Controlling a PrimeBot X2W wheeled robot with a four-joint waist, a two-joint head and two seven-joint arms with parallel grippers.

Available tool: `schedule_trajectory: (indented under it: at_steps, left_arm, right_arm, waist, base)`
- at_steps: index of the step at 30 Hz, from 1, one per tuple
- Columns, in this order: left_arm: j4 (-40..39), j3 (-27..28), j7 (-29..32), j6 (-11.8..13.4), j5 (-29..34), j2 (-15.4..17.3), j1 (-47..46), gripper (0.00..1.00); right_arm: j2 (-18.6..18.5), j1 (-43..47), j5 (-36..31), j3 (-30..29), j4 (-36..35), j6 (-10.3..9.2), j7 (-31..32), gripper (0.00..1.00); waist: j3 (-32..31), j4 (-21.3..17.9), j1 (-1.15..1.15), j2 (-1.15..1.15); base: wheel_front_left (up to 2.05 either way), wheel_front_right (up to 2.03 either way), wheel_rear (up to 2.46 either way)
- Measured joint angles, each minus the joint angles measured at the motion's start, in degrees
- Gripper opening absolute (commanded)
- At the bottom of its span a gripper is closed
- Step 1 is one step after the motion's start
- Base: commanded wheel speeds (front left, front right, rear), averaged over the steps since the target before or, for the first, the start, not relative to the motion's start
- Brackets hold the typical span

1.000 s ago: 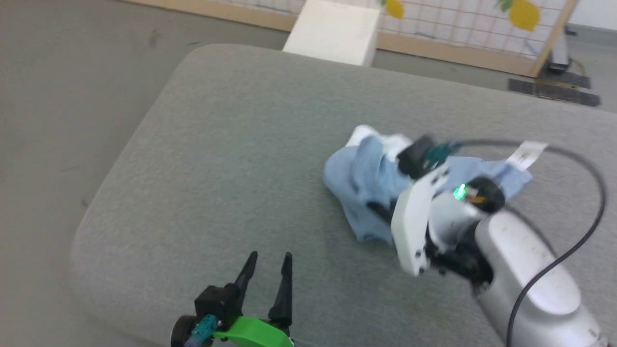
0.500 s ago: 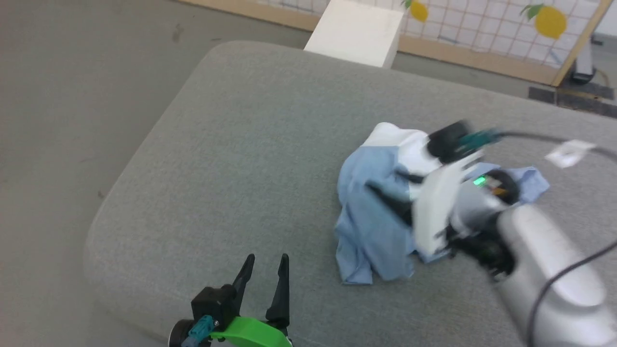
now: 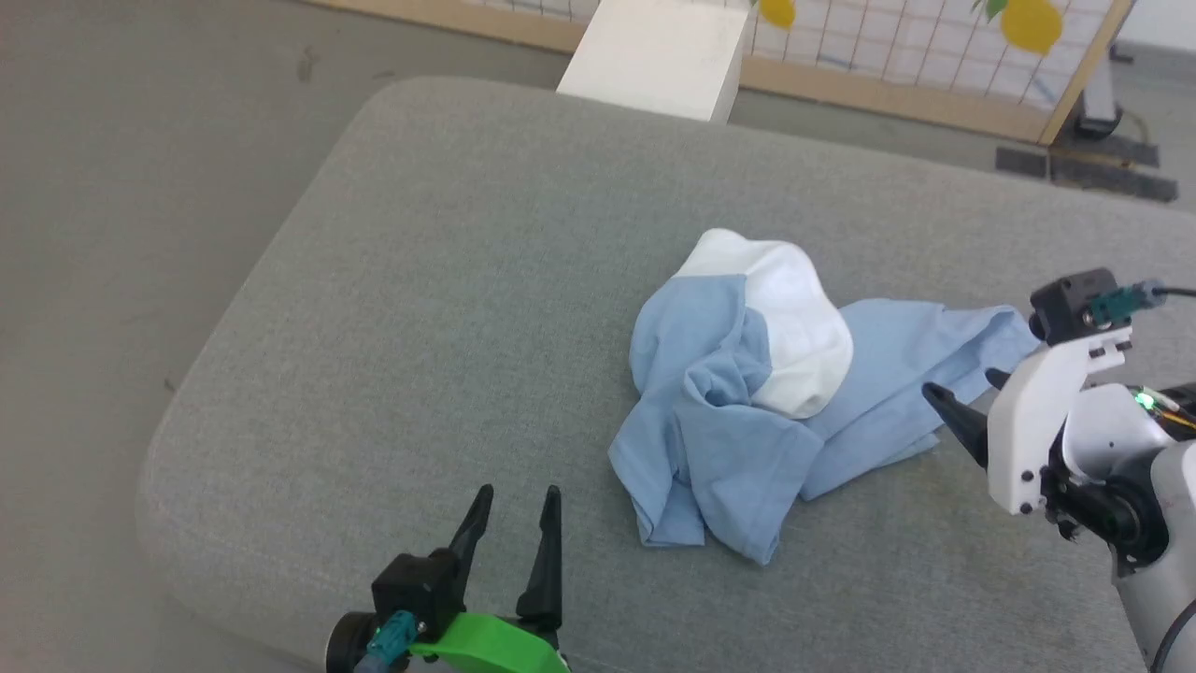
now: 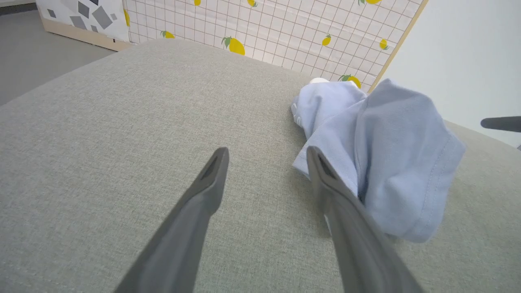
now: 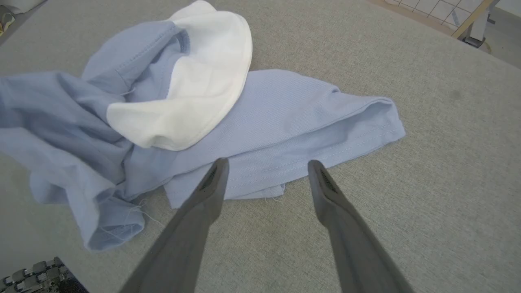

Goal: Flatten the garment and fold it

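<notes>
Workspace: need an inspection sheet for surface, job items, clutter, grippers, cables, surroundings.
Surface: grey fabric cushion, bare around the shirt.
Job's things: garment crumpled in a heap, white section on top; not flattened, not folded.
Clutter: nothing seen.
Grippers: left gripper open, empty, near the front edge, apart from the garment; right gripper open, empty, at the garment's right hem.
Cables: black cable off the right wrist connector, clear of the garment.
Surroundings: white box, lemon-print grid screen, grey floor.
</notes>
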Motion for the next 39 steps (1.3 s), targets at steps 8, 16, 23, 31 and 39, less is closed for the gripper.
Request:
schedule_trajectory:
  at_steps: [8, 16, 23, 31, 39]
  left_arm:
    - [-0.53, -2.44, 0.0, -0.02, 0.12, 0.0, -1.76, 1.0]
    - [-0.91, -3.8, 0.0, 0.71, -0.04, 0.0, -3.11, 1.0]
    - [-0.6, -2.72, 0.0, 1.22, -0.14, 0.01, -3.02, 1.0]
    - [0.03, -0.78, 0.0, 0.9, -0.16, 0.0, -1.81, 1.0]
    - [-0.21, 0.52, 0.0, 0.43, -0.15, -0.01, -0.23, 1.0]
  right_arm:
    - [-1.29, -0.15, -4.03, 1.35, 4.76, 0.0, -2.74, 1.0]
    - [-2.76, -3.07, -5.91, 3.41, 11.63, 0.0, -2.5, 0.0]
    - [-3.15, -4.26, -4.93, 3.28, 11.68, 0.01, -3.59, 0.0]
    - [-1.15, -4.64, 0.99, -4.37, 3.25, 0.0, -5.35, 0.0]
    - [2.07, 13.61, 1.58, -24.99, -12.23, 0.0, -0.94, 0.0]
  waist:
    - [3.37, 2.44, 0.0, 0.0]
    - [6.4, 5.75, 0.0, 0.0]
    - [6.29, 5.38, 0.0, 0.0]
    - [2.93, 1.57, 0.0, 0.0]
    - [0.44, -3.13, 0.0, 0.0]
  base:
    - [0.0, 0.0, 0.0]
    - [0.0, 0.0, 0.0]
    - [0.0, 0.0, 0.0]
    - [0.0, 0.0, 0.0]
    - [0.0, 0.0, 0.0]
